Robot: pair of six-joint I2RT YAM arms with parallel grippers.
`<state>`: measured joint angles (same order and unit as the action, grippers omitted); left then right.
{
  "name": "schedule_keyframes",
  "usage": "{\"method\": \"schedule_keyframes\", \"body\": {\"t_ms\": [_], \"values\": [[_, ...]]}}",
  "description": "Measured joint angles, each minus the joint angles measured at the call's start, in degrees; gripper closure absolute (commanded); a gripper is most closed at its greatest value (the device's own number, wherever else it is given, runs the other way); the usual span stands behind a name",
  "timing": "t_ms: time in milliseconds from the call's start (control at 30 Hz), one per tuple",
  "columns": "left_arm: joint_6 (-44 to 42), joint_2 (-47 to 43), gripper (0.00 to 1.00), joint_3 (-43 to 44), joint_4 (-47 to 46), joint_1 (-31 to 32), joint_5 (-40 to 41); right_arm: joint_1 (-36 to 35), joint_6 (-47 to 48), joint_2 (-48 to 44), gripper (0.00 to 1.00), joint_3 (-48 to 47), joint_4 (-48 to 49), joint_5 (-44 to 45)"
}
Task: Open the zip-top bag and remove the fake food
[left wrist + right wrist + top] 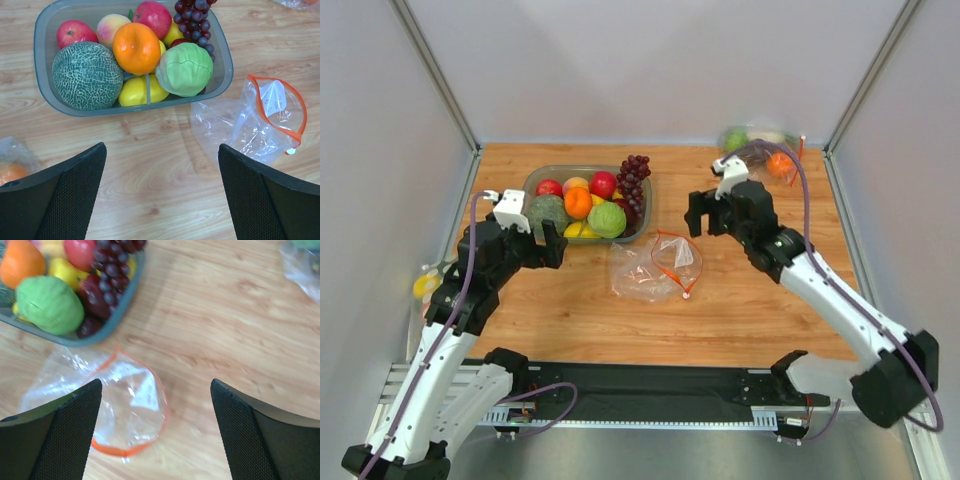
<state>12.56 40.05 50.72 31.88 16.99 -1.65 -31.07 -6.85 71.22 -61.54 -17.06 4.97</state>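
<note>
The zip-top bag [650, 270] lay seemingly empty beside the far-edge tray [40, 55], so the left gripper [161, 165] and right gripper [156, 400], jaws spread on nothing, would best lift straight clear.

The clear zip-top bag [655, 268] lies crumpled on the table [770, 310], its orange-red mouth gaping in a loop, just beside the bin [570, 168]. The light green fruit [607, 219], grape bunch [635, 175] and orange [578, 202] rest inside that bin.
</note>
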Motion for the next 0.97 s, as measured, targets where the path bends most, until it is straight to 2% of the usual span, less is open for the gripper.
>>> {"method": "schedule_keyframes", "body": {"t_ms": [200,400,667,967], "values": [[0.1,-0.4,0.01,-0.1,-0.5,0.0,0.3,4.0,-1.4,-18.9,0.04,11.8,-7.0,4.5],[0.1,-2.0,0.01,-0.6,-1.3,0.0,1.0,7.9,-4.3,-31.8,0.00,15.1,-12.7,8.3],[0.1,-5.3,0.01,-1.7,-2.1,-0.1,3.7,8.4,-5.4,-32.7,0.00,15.1,-15.3,10.1],[0.4,-4.3,0.01,-1.7,-2.1,-0.2,6.4,8.4,-5.6,-32.3,0.00,15.1,-16.6,10.6]]}}
